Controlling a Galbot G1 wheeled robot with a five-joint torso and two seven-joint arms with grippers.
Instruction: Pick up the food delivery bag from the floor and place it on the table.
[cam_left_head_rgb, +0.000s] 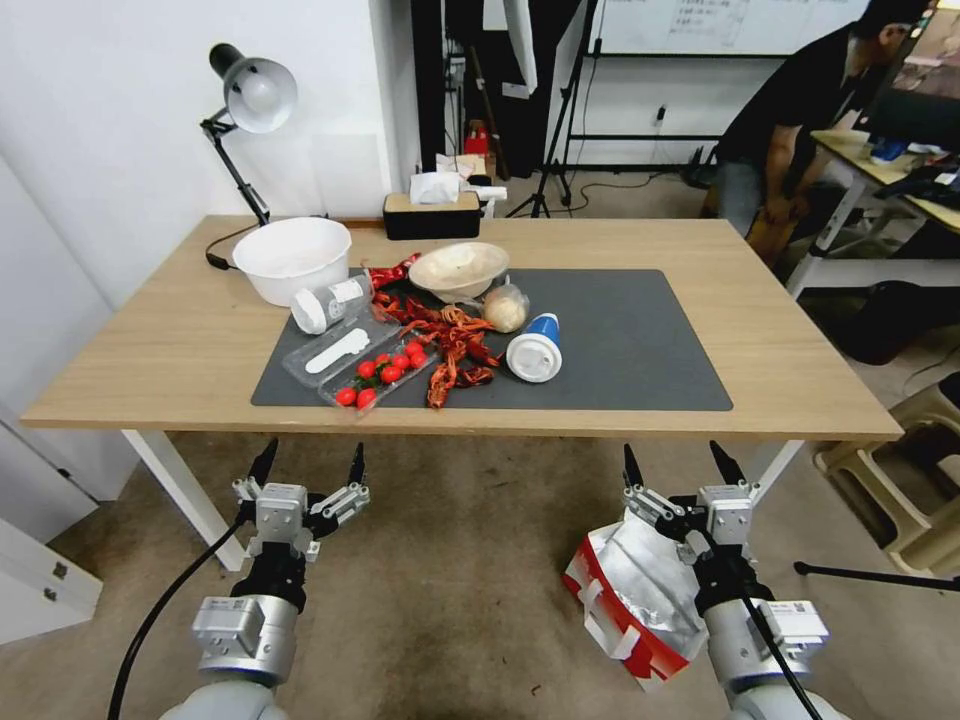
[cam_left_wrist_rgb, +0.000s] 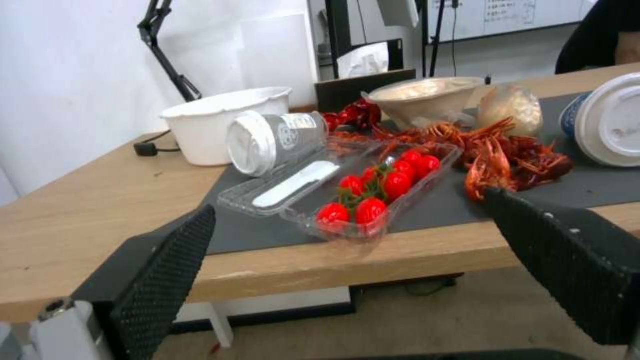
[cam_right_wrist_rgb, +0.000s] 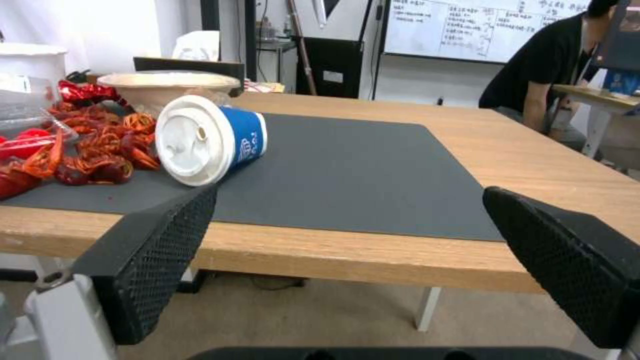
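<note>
Both grippers, left gripper and right gripper, hang spread wide before the table, ready to grab; food delivery bag lies floor-bound beneath the right arm.

No text legible anywhere.

Wall-mounted whiteboard behind the table: several rows of dark handwriting, too small to read.

Blue paper cup with white lid, lying on its side on the mat: white printed emblem on its wall, characters not resolvable.

Clear plastic cup with white lid, also on its side: round dark logo and a printed label, unreadable.
</note>
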